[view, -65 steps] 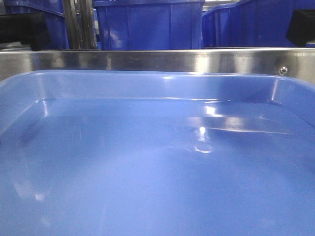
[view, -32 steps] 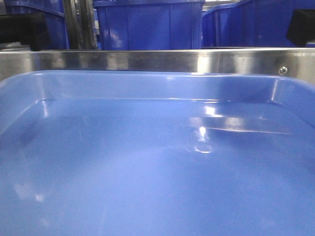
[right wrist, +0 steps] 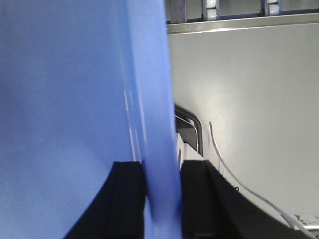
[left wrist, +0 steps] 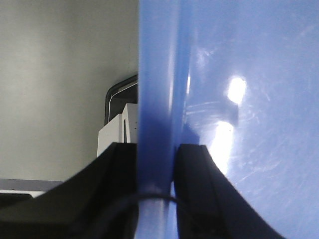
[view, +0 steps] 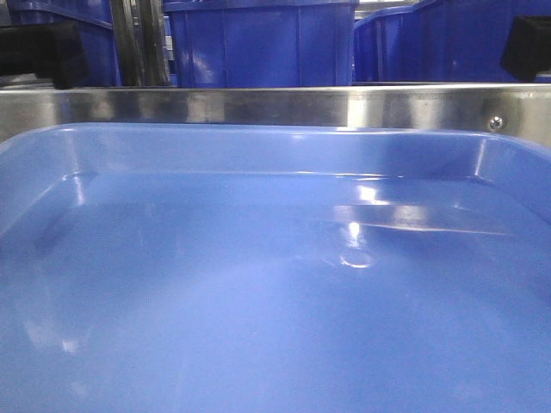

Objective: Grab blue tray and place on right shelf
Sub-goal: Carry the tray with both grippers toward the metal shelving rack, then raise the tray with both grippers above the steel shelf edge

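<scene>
Jaws, wrist-view, seemingly astride blue tray [left wrist: 155, 89]

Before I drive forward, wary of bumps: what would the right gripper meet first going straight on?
Probably the steel rail of the right shelf, just beyond the blue tray that the right gripper clamps; depth unclear.

Deep dark-blue bins [view: 258, 43] behind, pale grey floor [left wrist: 60, 74] below — white box [left wrist: 113, 137], loose grey cable [right wrist: 234, 174]

I see the blue tray [view: 258, 301] as smooth, glossy plastic, faintly scuffed under the glare. The right shelf [view: 413, 105] shows brushed, shiny steel. The bins [view: 258, 43] look duller plastic. The left gripper [left wrist: 155, 159] and right gripper [right wrist: 162, 172] look matt black.
</scene>
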Robot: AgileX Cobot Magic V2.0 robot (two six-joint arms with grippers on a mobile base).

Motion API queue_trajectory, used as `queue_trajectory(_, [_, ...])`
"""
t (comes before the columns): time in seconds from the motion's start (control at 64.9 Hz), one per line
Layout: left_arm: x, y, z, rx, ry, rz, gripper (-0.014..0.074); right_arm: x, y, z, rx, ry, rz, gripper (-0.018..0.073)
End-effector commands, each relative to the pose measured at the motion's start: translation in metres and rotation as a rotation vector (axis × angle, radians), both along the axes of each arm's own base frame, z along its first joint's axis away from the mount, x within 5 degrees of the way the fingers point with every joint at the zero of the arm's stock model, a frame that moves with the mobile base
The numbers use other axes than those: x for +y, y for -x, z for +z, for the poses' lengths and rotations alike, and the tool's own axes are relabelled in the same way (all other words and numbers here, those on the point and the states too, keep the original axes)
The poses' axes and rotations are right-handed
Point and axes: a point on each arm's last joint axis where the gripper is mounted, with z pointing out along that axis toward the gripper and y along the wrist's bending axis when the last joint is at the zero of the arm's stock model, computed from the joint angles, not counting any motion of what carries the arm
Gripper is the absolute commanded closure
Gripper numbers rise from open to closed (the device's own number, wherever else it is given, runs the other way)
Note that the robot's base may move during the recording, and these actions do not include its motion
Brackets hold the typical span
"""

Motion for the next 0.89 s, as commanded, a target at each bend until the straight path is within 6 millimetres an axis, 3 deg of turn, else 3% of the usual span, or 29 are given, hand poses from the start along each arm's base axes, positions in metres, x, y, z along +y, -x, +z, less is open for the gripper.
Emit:
queue_trajectory(0.0, [0.009,0.01,0.009,0.059,-0.058,0.005,0.0524,-0.001,-0.002,0.012,-0.067,-0.029,-0.006,0.0295])
queue_trajectory(0.416, [0.009,0.008,0.011,0.031,-0.067,0.001,0.0524,0.002,0.001,0.011,-0.033,-0.065,-0.014,0.0295])
queue_trajectory(0.647, [0.004,0.013,0.043,-0.062,0.017,-0.047,0.0524,-0.001,0.02,0.022,0.002,-0.098,0.011,0.0295])
queue_trajectory(0.878, [0.004,0.006,0.071,-0.182,0.053,-0.046,0.0524,-0.007,0.022,0.058,-0.097,-0.122,0.015,0.0295])
